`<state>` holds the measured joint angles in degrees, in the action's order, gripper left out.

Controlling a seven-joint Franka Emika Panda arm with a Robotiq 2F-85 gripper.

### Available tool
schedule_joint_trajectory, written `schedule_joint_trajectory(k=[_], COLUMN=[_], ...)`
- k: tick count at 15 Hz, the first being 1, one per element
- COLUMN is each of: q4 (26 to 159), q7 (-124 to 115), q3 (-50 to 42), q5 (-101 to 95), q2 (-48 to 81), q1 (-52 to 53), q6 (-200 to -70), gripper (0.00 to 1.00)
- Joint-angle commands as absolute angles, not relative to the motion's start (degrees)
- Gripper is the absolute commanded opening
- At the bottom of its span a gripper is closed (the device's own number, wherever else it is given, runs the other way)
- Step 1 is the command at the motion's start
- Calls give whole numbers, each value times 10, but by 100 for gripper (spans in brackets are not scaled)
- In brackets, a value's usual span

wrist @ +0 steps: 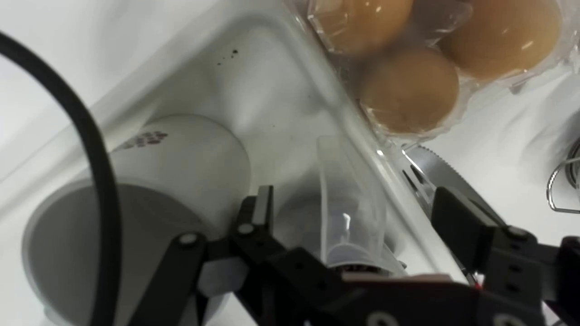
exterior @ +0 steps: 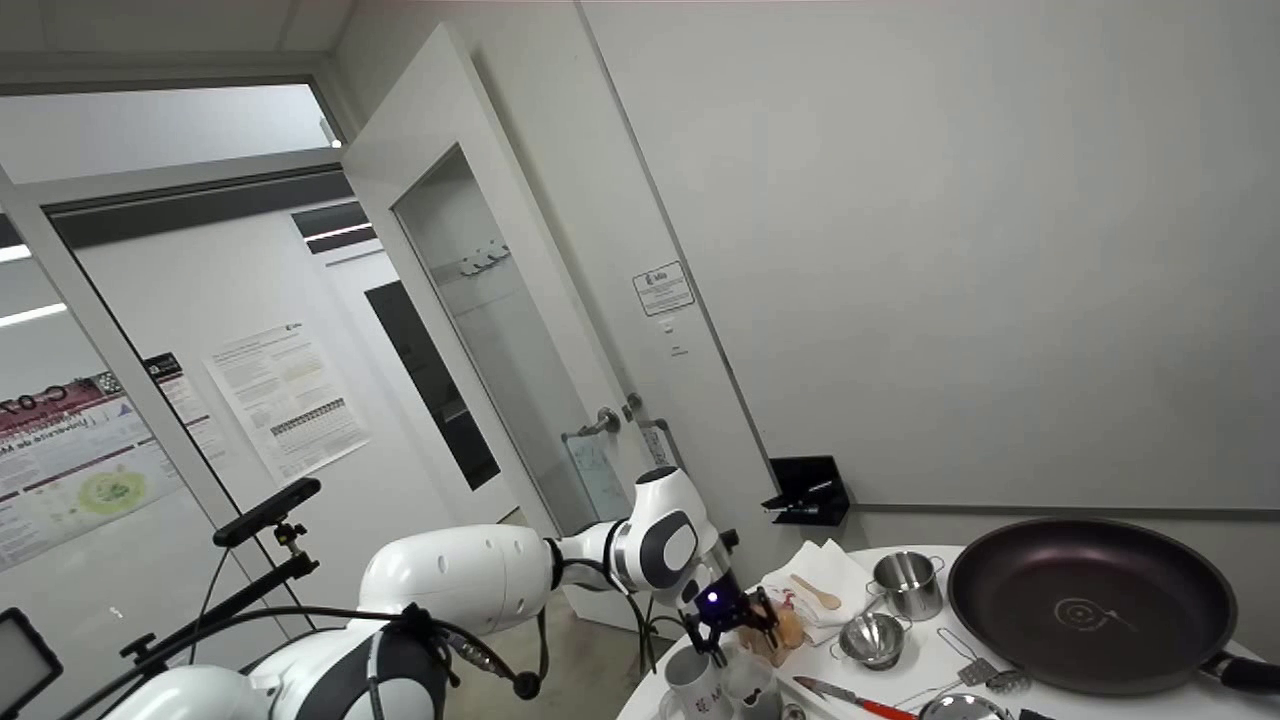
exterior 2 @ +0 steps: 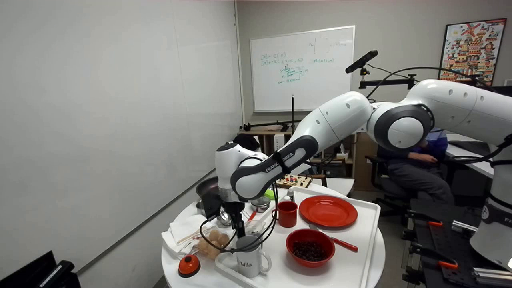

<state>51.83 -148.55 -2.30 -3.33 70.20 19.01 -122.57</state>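
Near a corner of the white tray (wrist: 272, 77), just inside the rim beside which the eggs (wrist: 410, 90) are laid on the table (exterior 2: 206, 280), a clear cup (wrist: 351, 222) is found, partly hidden in the wrist view by the gripper (wrist: 355, 199). The two fingers (wrist: 263, 206) are spread well apart, with the cup seen between them and nothing pinched; whether its sides are touched cannot be told. One finger is seen between the cup and the pale mug (exterior 2: 248, 260), while the other is seen over the outer side of the rim, by the knife (wrist: 439, 167), so that the wide stance seems to be called for by the crowding. The mug is stood upright by the same corner, its handle turned towards the bowl (exterior 2: 310, 263), and it is probably kept from straying, like the cup, by the raised rim. Little room is left for sideways movement: the mug is close on one side, the rim and the eggs on the other. Wider spacing is offered towards the tray's middle, between mug and bowl. A loop of black cable (wrist: 97, 149) is hung in front of the mug and could be caught on its lip.
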Motion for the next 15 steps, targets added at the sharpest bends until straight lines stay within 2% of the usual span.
schedule_joint_trajectory(k=[1,2,9,15], q4=[526,526,529,533], q7=[-1481,-1481,-1480,-1478], q3=[-20,-20,-20,-23], q5=[-31,-31,-32,-35], q2=[693,693,690,685], q1=[187,187,187,189], q6=[-1234,-1236,-1241,-1234], gripper=[64,61,7,9])
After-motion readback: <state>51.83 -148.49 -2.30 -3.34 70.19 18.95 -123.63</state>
